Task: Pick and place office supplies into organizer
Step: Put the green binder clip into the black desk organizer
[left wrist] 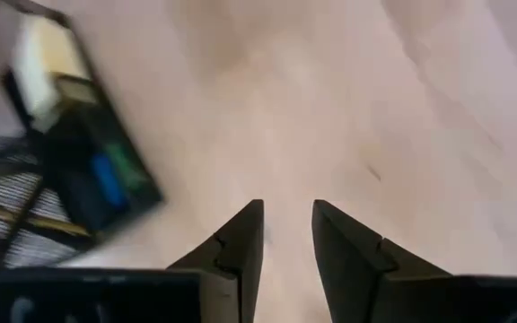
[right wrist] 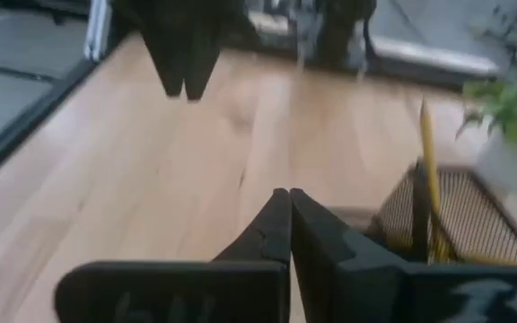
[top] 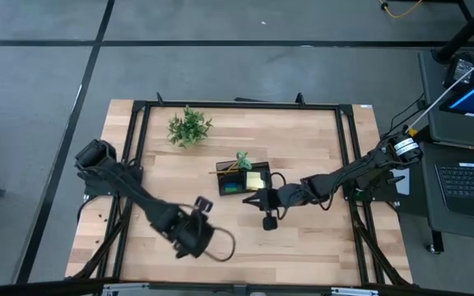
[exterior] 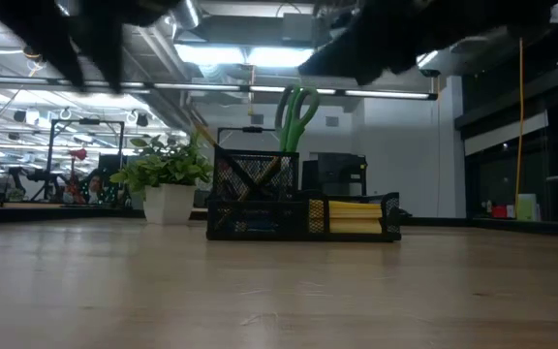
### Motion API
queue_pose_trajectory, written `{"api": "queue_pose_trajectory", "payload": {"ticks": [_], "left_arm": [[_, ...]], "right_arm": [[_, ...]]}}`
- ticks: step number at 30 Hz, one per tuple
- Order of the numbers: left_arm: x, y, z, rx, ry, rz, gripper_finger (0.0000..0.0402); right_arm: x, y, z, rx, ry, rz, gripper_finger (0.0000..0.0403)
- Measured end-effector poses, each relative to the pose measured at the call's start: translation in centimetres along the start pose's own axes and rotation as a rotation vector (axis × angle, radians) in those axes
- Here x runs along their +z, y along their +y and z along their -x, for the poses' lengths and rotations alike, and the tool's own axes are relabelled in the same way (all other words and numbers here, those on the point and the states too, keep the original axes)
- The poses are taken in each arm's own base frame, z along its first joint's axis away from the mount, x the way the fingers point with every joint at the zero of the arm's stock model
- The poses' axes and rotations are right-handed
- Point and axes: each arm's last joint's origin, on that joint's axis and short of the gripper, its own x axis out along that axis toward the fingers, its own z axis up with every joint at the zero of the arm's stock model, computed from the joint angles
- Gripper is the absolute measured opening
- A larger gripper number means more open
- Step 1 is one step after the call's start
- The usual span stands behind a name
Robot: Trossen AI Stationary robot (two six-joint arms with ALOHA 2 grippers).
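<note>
Now the left gripper point(left wrist: 287, 235) hangs over bare table point(top: 303, 247) near the organizer point(top: 243, 180), fingers apart, empty. Scissors point(exterior: 297, 111), pencil point(right wrist: 427, 170) and sticky pad point(top: 254, 178) sit in the organizer. Beside it, the right gripper point(right wrist: 289, 205) is closed, empty.

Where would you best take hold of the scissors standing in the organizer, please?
Probably by the green handle loops of the scissors, coming from straight above: they stand upright, handles up, clear over the organizer rim, while the blades sit hidden inside the mesh cup.
</note>
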Motion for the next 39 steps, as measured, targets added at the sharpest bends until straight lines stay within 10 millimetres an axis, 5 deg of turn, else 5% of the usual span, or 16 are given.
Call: {"api": "queue_pose_trajectory", "payload": {"ticks": [12, 26, 39], "left_arm": [[-3.6, -3.1, 1.6, -0.074, 0.3, 0.024, 0.0119], [-8.3, -7.2, 0.6, -0.317, 0.56, -0.031, 0.0126], [-10.8, -8.0, 0.0, -0.346, 0.741, 0.053, 0.0123]], "right_arm": [[1.7, -0.1, 0.1, -0.022, -0.172, 0.131, 0.001], [2.0, -0.1, 0.2, -0.016, -0.193, 0.04, 0.001], [1.9, 0.0, 0.2, 0.044, -0.19, -0.025, 0.001]]}}
